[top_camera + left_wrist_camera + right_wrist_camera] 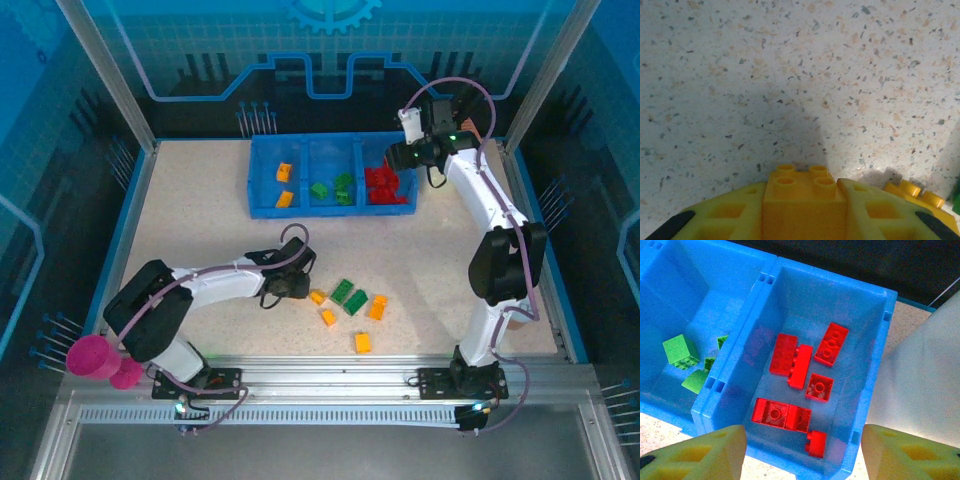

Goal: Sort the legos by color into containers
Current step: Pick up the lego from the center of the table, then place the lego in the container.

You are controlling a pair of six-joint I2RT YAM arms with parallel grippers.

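1. Top view, the whole layout: a low blue plastic tray (pixel 262 205) sits at the far side of the speckled table (pixel 200 240). Its left compartment (pixel 268 160) holds orange-yellow bricks (pixel 284 172), the middle compartment (pixel 325 160) holds green bricks (pixel 343 183), and the right compartment (pixel 398 205) holds red bricks (pixel 380 185). Nearer, around mid-table, lie the loose legos (pixel 378 307), four orange-yellow and two green. The left gripper (pixel 303 289) is low at the left end of that cluster. The right gripper (pixel 400 155) hangs over the right compartment.
2. Left wrist view, the grip up close: ribbed yellow fingers (pixel 730 215) are clamped on a held brick (pixel 802 197), orange-yellow with four round studs. I cannot tell whether it touches the matte, stone-flecked surface. A neighbouring brick (pixel 914 192), also orange-yellow, lies just right of the fingers.
3. Right wrist view, the bin contents: the right gripper's fingers are spread wide with nothing between them. Below are glossy red bricks, some studs-up and some showing hollow undersides. Green blocks lie in the compartment to the left.
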